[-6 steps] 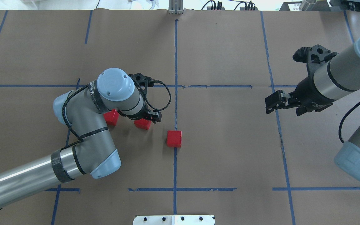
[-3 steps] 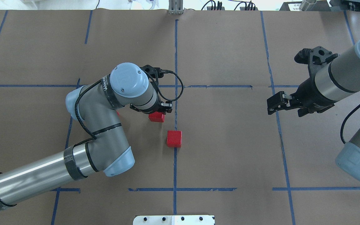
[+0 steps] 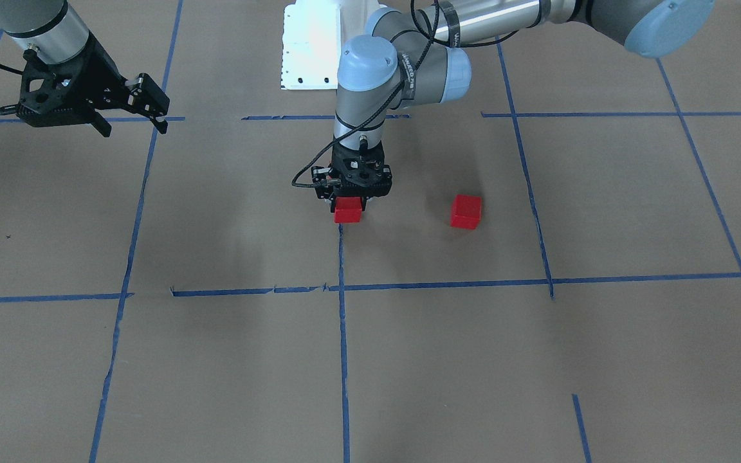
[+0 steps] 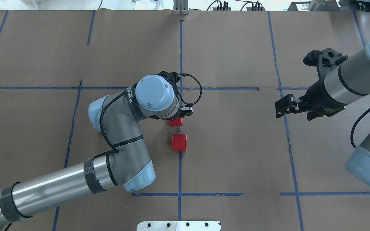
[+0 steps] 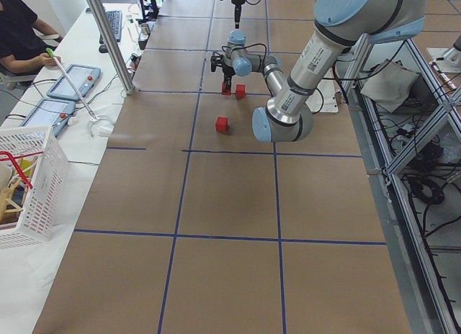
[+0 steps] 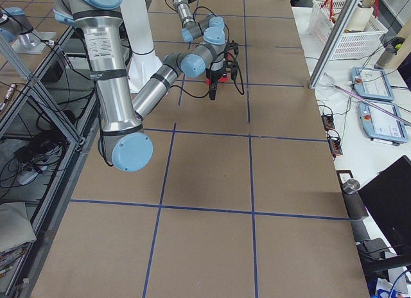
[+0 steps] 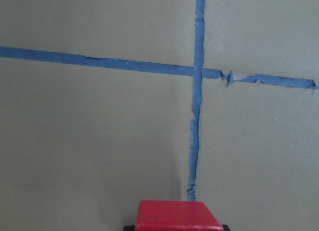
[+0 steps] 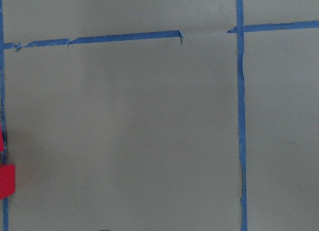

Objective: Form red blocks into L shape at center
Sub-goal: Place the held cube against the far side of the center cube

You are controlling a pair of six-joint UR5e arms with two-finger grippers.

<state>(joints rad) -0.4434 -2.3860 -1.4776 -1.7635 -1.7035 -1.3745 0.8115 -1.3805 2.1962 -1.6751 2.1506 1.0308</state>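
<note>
While the left tool (image 3: pixel 348 204) clamped a red block (image 3: pixel 347 214) across flat sides, it looked light and rigid; the right tool (image 3: pixel 134 122) gaped.

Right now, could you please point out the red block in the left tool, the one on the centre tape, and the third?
Gripped block (image 4: pixel 175 122): overhead view, exposed face.
Centre-tape block (image 4: pixel 179 140): overhead view, top face.
Third block (image 3: pixel 467 206): front-facing view, top face.

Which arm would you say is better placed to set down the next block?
Left: the left gripper is shut on a red block close to the centre block; the right gripper hangs far off.
</note>
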